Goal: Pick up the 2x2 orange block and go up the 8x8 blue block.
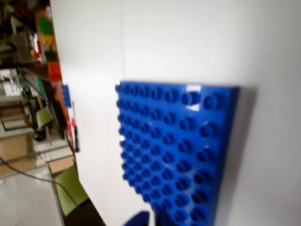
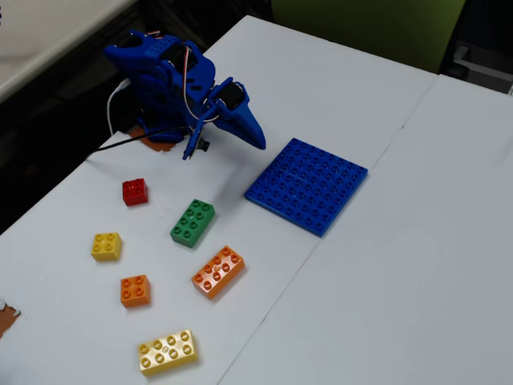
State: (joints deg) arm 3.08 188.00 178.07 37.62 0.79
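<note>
The 2x2 orange block [image 2: 135, 290] lies on the white table at the lower left of the fixed view, among other bricks. The 8x8 blue block [image 2: 307, 185] lies flat near the table's middle, and it fills the centre of the wrist view [image 1: 174, 146]. My blue arm is folded at the back left, and its gripper [image 2: 258, 140] points toward the plate's near corner, close to the table. The jaws look pressed together with nothing between them. The gripper is far from the orange block. Only a blurred blue tip of the gripper [image 1: 138, 219] shows in the wrist view.
Around the orange block lie a red square brick [image 2: 135, 192], a yellow square brick [image 2: 106, 246], a green brick [image 2: 192, 222], a longer orange brick [image 2: 218, 271] and a long yellow brick [image 2: 167, 352]. The table's edge runs along the left.
</note>
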